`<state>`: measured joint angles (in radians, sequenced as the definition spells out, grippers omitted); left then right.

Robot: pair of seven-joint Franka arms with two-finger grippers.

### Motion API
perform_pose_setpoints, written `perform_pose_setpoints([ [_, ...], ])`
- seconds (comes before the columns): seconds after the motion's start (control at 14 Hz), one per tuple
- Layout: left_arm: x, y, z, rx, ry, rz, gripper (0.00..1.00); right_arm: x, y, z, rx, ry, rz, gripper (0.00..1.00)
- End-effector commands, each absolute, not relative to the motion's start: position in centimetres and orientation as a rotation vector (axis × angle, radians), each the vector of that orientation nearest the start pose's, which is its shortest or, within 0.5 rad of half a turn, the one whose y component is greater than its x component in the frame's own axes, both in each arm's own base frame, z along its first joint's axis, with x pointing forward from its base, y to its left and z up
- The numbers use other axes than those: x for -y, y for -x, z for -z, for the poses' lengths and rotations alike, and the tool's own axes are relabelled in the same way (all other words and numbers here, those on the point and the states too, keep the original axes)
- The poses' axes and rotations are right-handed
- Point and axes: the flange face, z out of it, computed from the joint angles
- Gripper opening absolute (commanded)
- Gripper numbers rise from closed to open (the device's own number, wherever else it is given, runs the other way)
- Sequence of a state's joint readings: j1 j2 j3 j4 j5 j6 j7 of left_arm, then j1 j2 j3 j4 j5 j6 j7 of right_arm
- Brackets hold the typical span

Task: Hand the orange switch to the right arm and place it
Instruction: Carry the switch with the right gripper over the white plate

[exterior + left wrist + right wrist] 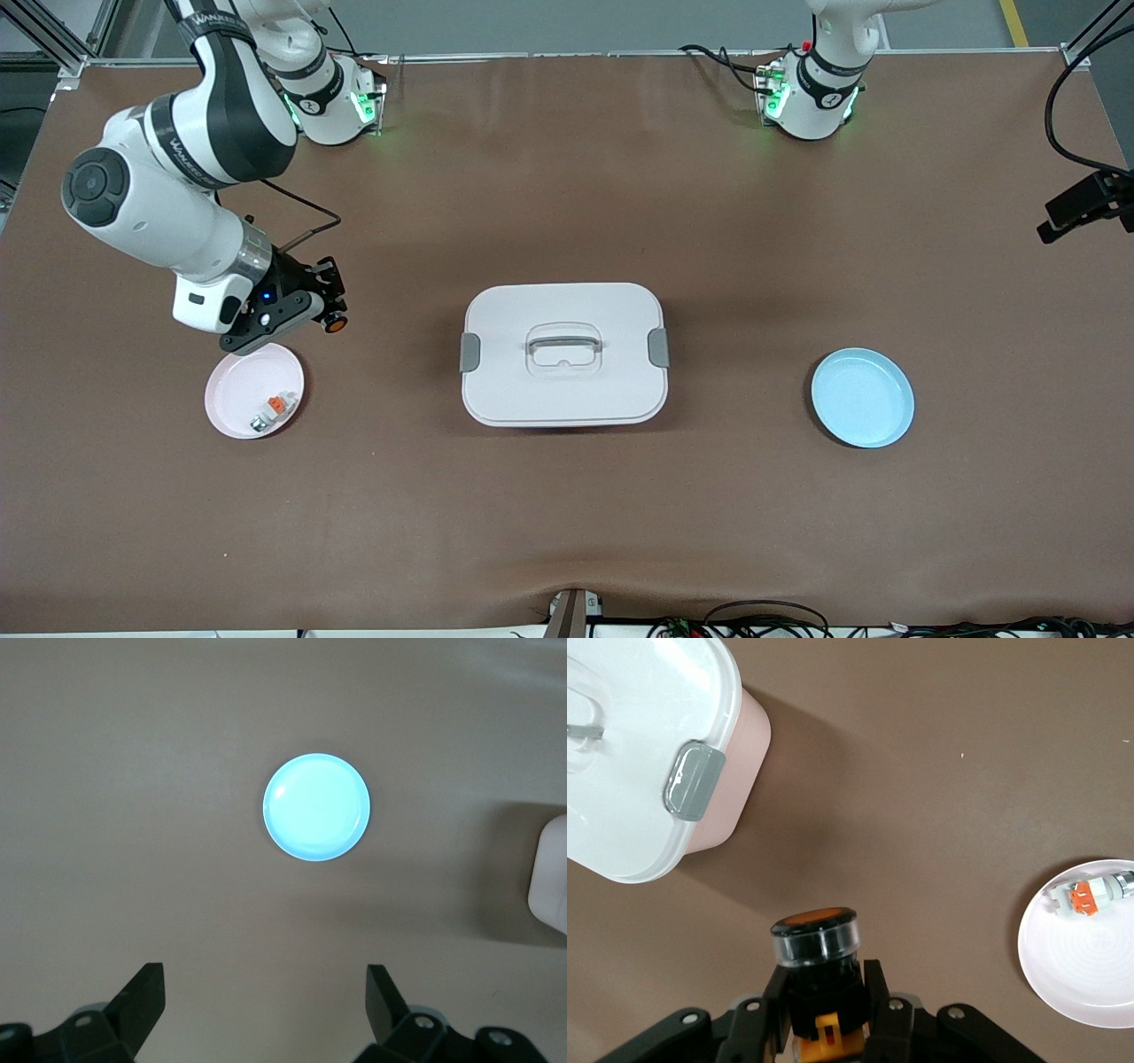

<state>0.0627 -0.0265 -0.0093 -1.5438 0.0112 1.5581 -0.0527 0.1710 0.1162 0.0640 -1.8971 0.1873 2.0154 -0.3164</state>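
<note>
White lidded box (564, 354) being seen at mid-table, pink plate (232, 403) being set well apart toward the right arm's end, white-and-grey piece (273, 411) being carried on it, blue plate (862, 397) being set toward the left arm's end.

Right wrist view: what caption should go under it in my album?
Right gripper shut on the orange switch, up over the table between box and pink plate.

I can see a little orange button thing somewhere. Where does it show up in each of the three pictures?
Front view: the orange switch is clamped in the right gripper, above the table near the pink plate.
Right wrist view: it is held between the black fingers, orange face outward.
Left wrist view: not in it; only the open left gripper over the blue plate.
Shared landmark: the white lidded box.
</note>
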Motion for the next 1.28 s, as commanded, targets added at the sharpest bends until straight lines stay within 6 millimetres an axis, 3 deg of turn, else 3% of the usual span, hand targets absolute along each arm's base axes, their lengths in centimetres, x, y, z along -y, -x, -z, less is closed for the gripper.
perform_pose_setpoints([
  [0.0,-1.7,-53.7,-64.9,0.085,3.14,0.058,1.0,-17.3,-57.4,-42.2,0.615,2.847,0.062,0.0],
  [0.14,-0.7,-54.2,-65.6,0.061,3.131,0.065,1.0,-17.8,-57.5,-41.7,0.619,2.849,0.071,0.0],
  [0.29,-2.6,-54.1,-65.4,0.063,3.142,0.053,1.0,-18.3,-57.6,-41.2,0.602,2.852,0.073,0.0],
  [0.71,-1.3,-53.2,-65.2,0.118,3.134,0.041,1.0,-18.2,-57.7,-41.1,0.659,2.86,0.072,0.0],
  [0.78,0.1,-53.3,-65.3,0.109,3.129,0.046,1.0,-17.2,-57.9,-41.1,0.811,2.887,0.081,0.0],
  [0.93,1.0,-53.2,-65.5,0.116,3.124,0.049,1.0,-13.5,-58.8,-40.9,1.088,2.853,0.089,0.0],
  [1.21,0.9,-53.2,-65.4,0.123,3.124,0.054,1.0,-6.7,-60.0,-41.0,1.485,2.7,0.125,0.0],
])
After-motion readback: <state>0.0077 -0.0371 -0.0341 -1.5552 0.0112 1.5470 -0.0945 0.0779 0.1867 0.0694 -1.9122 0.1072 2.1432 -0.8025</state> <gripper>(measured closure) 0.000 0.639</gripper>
